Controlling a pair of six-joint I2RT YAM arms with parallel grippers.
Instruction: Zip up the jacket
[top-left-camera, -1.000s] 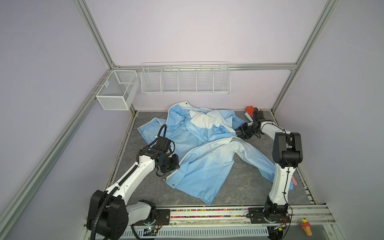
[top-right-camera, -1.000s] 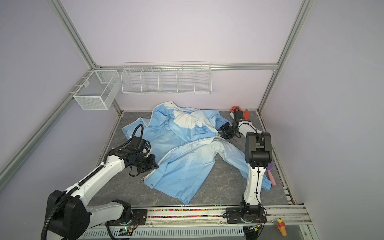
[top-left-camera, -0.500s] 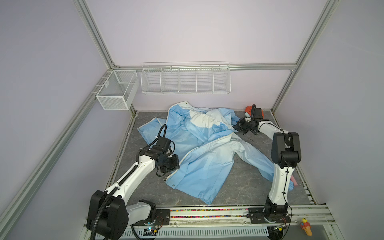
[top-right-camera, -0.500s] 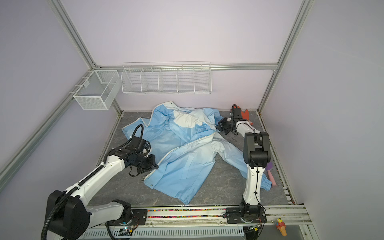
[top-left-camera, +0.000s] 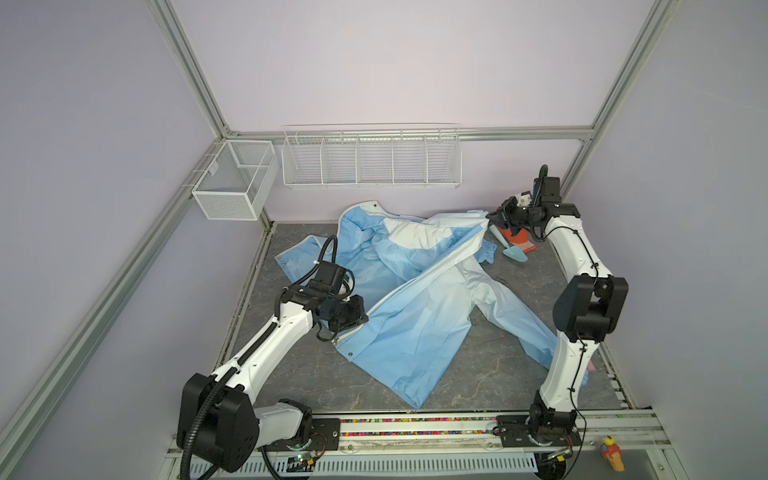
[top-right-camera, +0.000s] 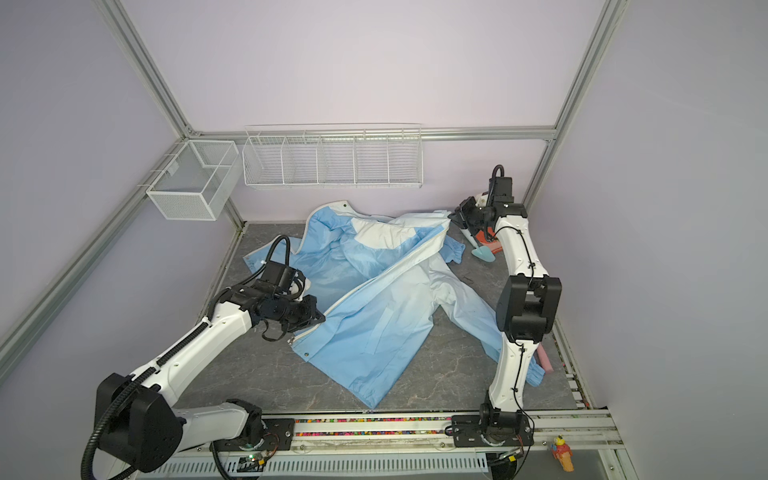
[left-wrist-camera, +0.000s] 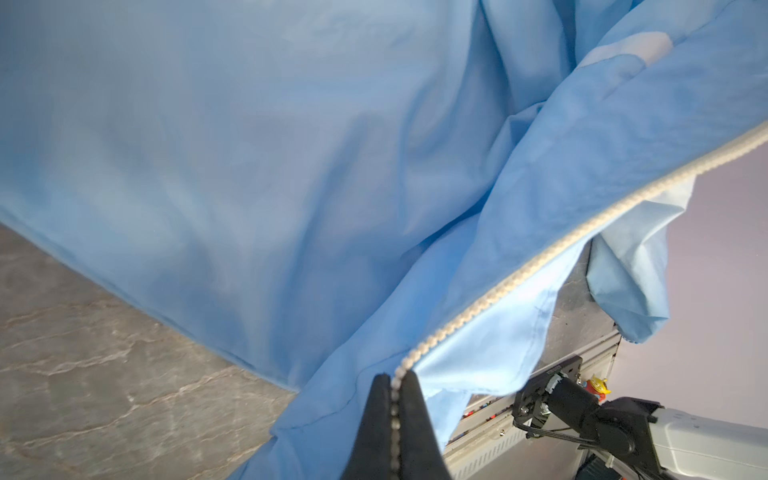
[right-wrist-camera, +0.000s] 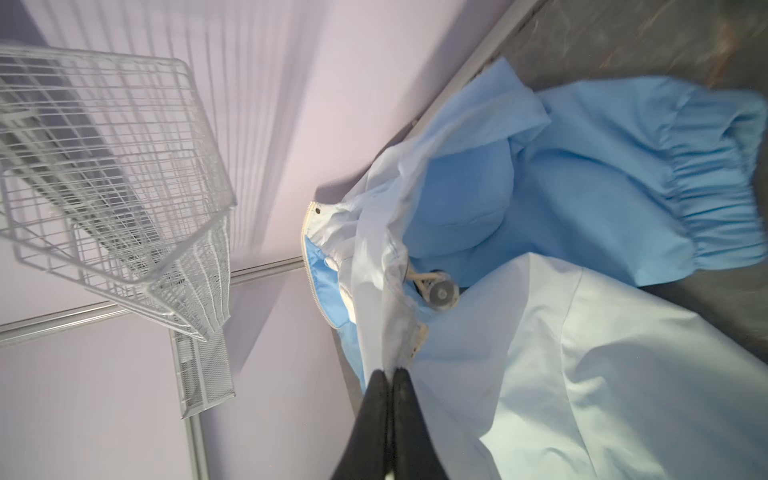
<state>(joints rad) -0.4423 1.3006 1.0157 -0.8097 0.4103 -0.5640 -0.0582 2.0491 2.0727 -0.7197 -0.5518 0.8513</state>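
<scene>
The light-blue jacket is spread on the grey tabletop, with its white zipper drawn as one long diagonal between the arms. The left gripper is clamped on the zipper's hem end at the near left, and the right gripper is pinched onto whitish fabric at the far collar end. Any pull is judged to follow this axis, the right arm being nearer the collar.

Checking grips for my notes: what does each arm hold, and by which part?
Both hold the jacket. The left gripper pinches the white zipper near the hem; the right gripper pinches whitish fabric at its upper front corner.
</scene>
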